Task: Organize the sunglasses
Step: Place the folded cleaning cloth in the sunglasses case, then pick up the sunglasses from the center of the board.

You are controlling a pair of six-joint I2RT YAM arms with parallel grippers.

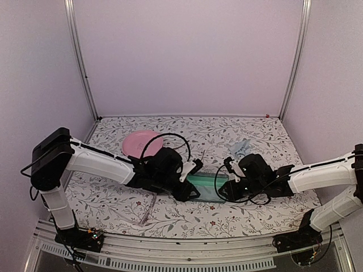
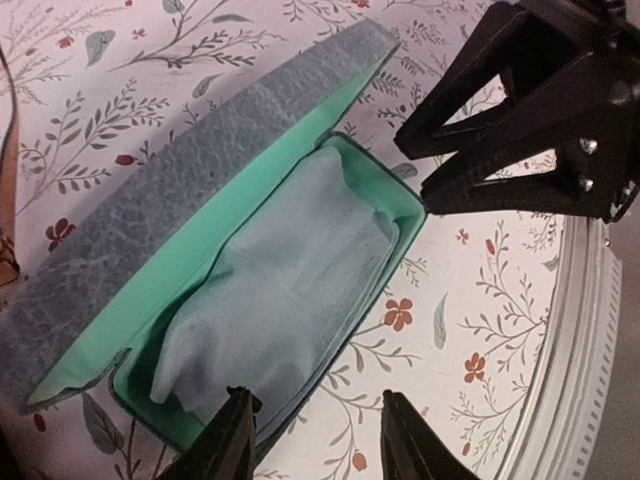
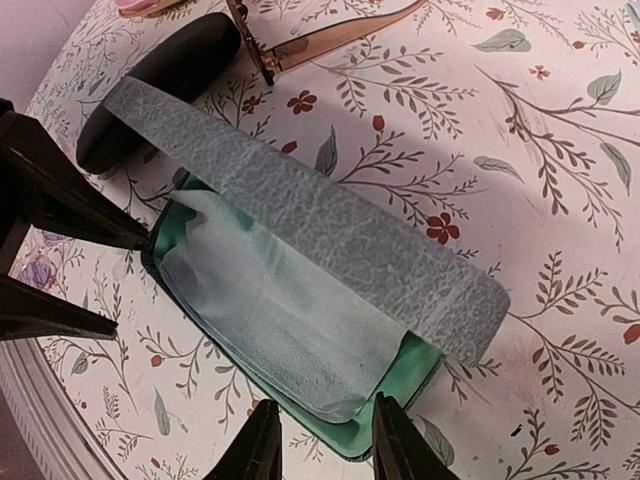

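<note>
your left gripper (image 2: 318, 402) and right gripper (image 3: 325, 402) both have jaws apart, each at one end of the open case (image 2: 200, 190). the pale sunglasses (image 1: 148, 208) lie with their long axis near-to-far.

My top camera sits high behind me, looking down and forward over the whole table (image 1: 113, 209). My left wrist camera hangs close above the open case (image 2: 150, 250), facing right. My right wrist camera, equally close, faces left from the other end. All three share that case.

Pale lilac walls (image 1: 187, 56) enclose a floral-patterned tabletop (image 1: 113, 204).
</note>
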